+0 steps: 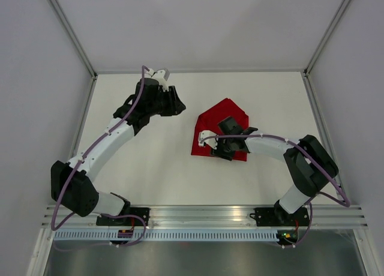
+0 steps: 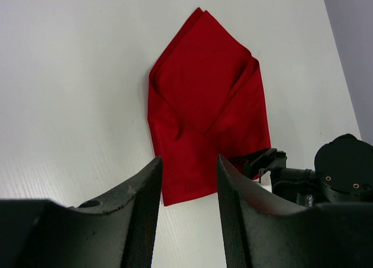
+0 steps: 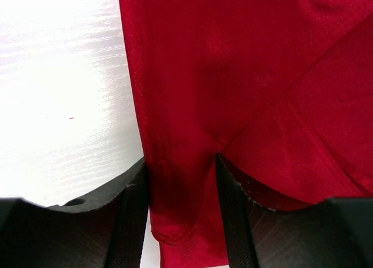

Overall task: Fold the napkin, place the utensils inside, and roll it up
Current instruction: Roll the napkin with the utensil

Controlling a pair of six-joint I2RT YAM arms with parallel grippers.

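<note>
Bright red folded fabric napkin point(image 1: 223, 111) lies under the right end effector point(image 3: 180, 177), whose parted jaws straddle its 7 o'clock edge, apparently without pinching.

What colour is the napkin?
Plain bright red, no pattern. The napkin shows best in the left wrist view.

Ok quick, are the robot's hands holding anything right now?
Left gripper: open, holding nothing.
Right gripper: open, fingers either side of a napkin fold, not pinching it.
</note>
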